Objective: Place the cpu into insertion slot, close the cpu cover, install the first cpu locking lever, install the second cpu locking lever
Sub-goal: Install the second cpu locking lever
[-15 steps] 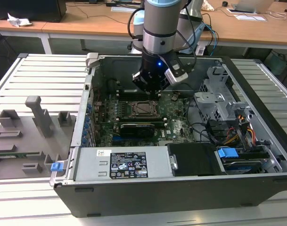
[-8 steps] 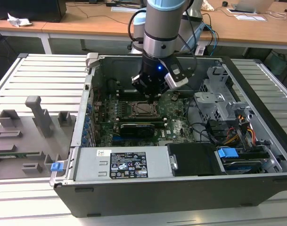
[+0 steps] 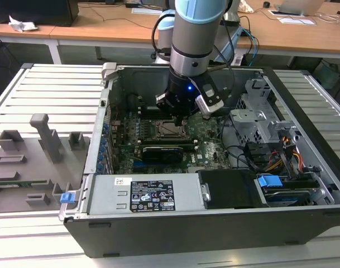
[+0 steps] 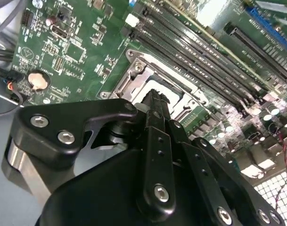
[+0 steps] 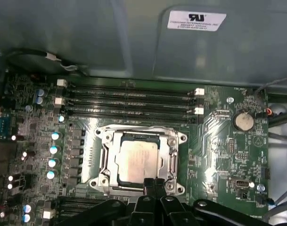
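A robot arm (image 3: pixel 195 33) reached straight down from above into an open computer case (image 3: pixel 214 223) that lay on its side on a slatted metal table (image 3: pixel 41 89). The wrist pointed vertically, with a small blue light glowing on it. The gripper (image 3: pixel 178 114) hung just over the green circuit board (image 3: pixel 211 148), at the twelve o'clock edge of the socket in the exterior view.

In the first wrist view, the chip (image 5: pixel 137 162), with its pale metal top, lay flat inside the square socket (image 5: pixel 102 162). The silver frame cover (image 5: pixel 174 141) lay down around it, the chip showing through its central window. The gripper (image 5: pixel 155 184) had its two black fingertips pressed together with nothing between them, resting at the edge of the cover. Whether they touched the metal I could not tell.

In the second wrist view, the closed fingertips (image 4: pixel 155 96) stood over the socket's metal frame (image 4: pixel 138 66). Long black memory slots (image 5: pixel 129 96) ran beside the socket, on the side away from the gripper. A round coin battery (image 5: pixel 242 121) sat on the board, well apart.
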{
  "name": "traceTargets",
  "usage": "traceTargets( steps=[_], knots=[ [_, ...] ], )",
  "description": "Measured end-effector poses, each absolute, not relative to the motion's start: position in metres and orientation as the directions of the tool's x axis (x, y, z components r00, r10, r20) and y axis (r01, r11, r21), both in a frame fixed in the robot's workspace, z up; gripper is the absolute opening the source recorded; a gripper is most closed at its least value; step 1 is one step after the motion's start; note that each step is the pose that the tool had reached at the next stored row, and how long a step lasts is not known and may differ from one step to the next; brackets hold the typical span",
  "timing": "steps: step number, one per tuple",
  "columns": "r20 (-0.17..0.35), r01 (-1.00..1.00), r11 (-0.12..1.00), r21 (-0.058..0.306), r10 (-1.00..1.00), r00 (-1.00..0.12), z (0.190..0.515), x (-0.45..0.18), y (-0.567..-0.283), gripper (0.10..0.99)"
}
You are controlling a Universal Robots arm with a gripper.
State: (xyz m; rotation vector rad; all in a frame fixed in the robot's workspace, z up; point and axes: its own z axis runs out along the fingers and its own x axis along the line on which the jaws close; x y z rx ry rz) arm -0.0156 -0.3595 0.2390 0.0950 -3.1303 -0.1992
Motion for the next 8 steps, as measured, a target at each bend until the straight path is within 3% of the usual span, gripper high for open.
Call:
traceTargets(
  steps=[8],
  knots=[
    [-0.001,-0.061,0.989,0.135,-0.062,-0.998,0.237,-0.032,-0.377,0.106]
  ],
)
